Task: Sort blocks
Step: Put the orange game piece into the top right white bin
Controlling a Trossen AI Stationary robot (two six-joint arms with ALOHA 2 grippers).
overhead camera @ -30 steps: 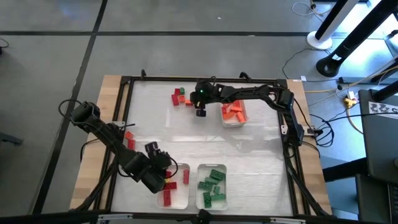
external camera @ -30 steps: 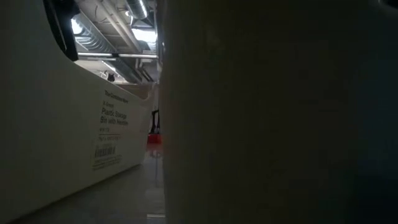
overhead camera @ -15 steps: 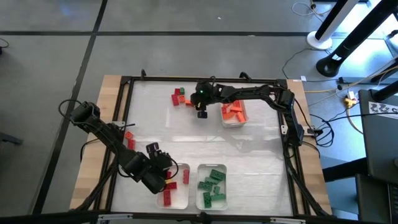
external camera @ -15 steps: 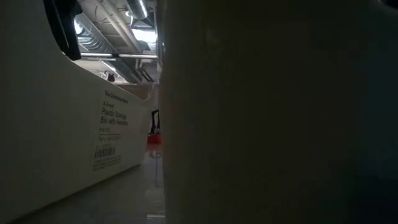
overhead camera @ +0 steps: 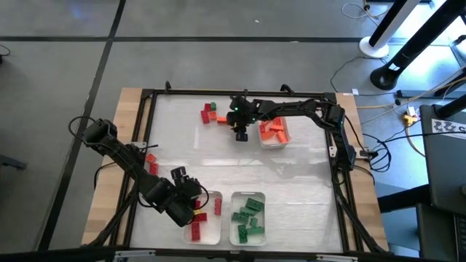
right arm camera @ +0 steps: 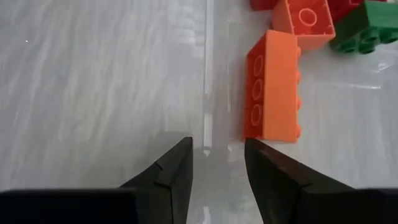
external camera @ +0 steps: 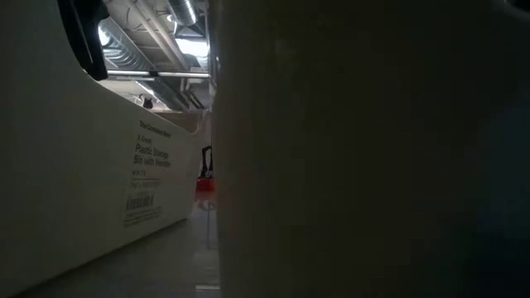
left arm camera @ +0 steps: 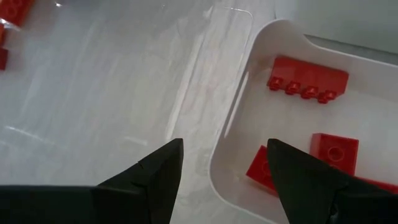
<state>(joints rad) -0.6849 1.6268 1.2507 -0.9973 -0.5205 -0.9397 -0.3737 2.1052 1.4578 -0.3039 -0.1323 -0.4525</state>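
Note:
Loose red, green and orange blocks (overhead camera: 210,113) lie in a small pile near the table's far edge, and two red ones (overhead camera: 152,163) sit by the left rail. My right gripper (overhead camera: 240,135) (right arm camera: 217,142) hovers open between that pile and the tray of orange blocks (overhead camera: 274,132). A long orange block (right arm camera: 272,93) lies just ahead of its fingers, beside them. My left gripper (overhead camera: 194,204) (left arm camera: 224,144) is open and empty over the rim (left arm camera: 231,118) of the tray holding red blocks (overhead camera: 204,220).
A third white tray with green blocks (overhead camera: 247,218) stands next to the red one at the near edge. A black frame (overhead camera: 149,102) rings the clear mat. In the low view, tray walls (external camera: 83,182) fill nearly the whole picture.
My right gripper has shifted a little toward the table's right, toward the orange tray.

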